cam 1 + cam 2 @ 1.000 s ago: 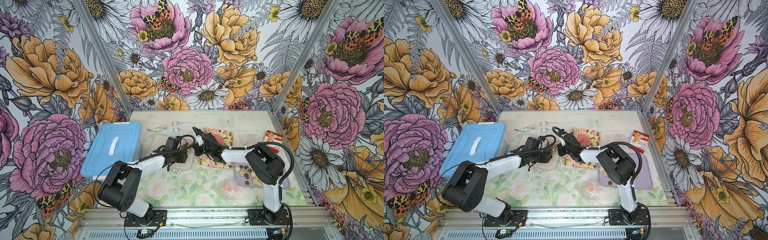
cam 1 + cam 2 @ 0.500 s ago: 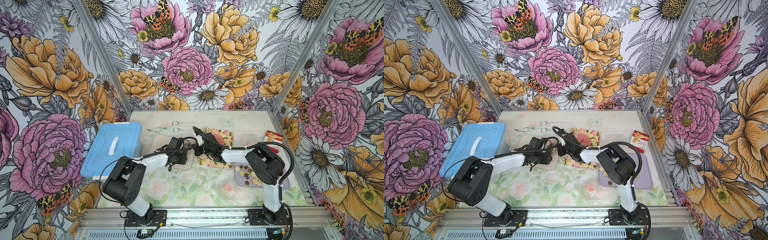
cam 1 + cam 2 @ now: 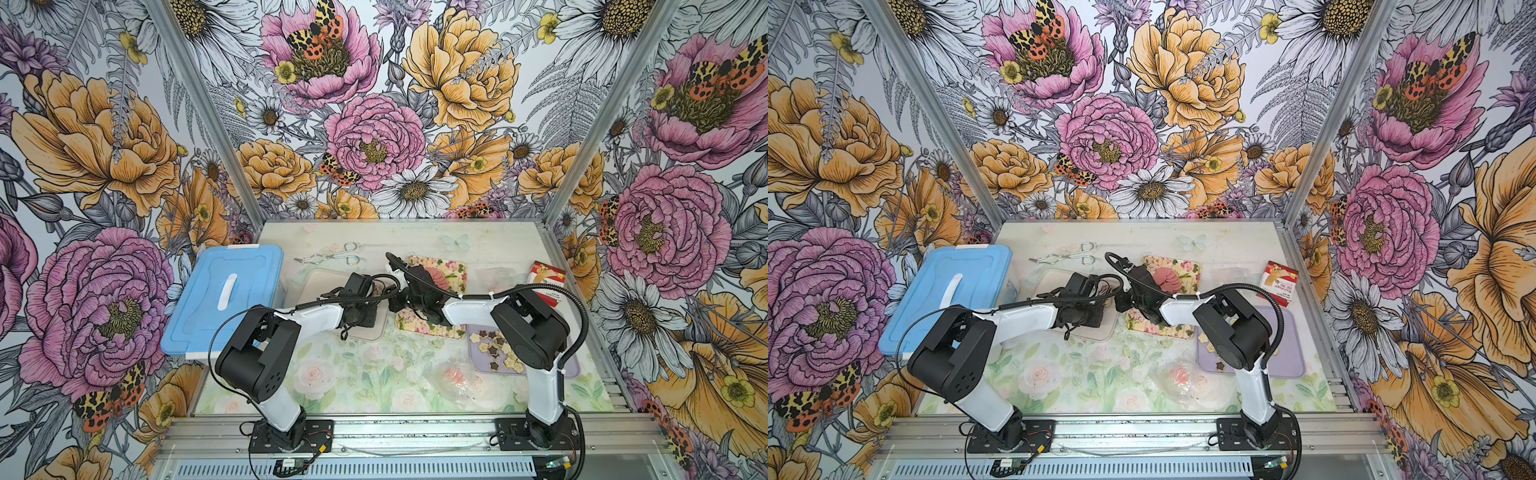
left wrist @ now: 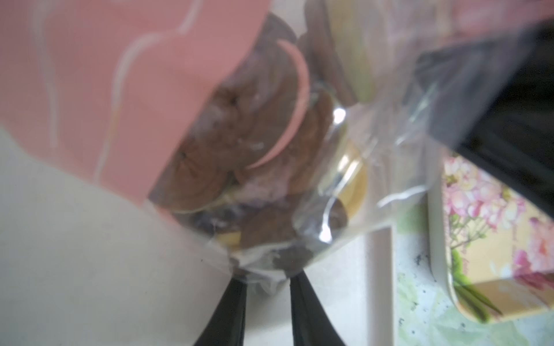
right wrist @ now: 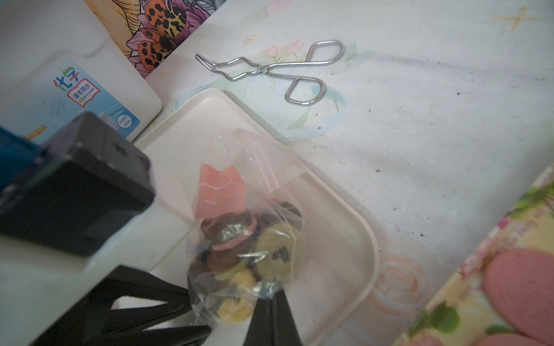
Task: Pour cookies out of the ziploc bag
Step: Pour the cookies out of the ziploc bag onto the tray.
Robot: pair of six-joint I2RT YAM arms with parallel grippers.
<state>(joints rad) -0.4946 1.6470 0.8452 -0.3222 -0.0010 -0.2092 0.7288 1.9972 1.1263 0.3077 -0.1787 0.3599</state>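
Where the two arms meet over the cream tray (image 5: pixel 344 227), the right gripper holds the bottom edge of the ziploc bag (image 5: pixel 269 185) and the left is closing on it. Right gripper (image 5: pixel 268 299): fingers pressed together, pinching one bottom corner of the clear film. Left gripper (image 4: pixel 265 280): fingers (image 4: pixel 302 308) narrowly apart, with the other bottom corner between their tips but not yet gripped. Cookies (image 5: pixel 236 236), ring-centred rounds in brown, pink and yellow, sit bunched inside the bag at the gripped end. Long axis of the bag: from the grippers toward the wire tongs (image 5: pixel 265 69) lying on the table beyond the tray. The pink band (image 5: pixel 221 191) at the mouth end points away from both grippers. Whether the mouth rests on the tray or hangs just above it cannot be told.
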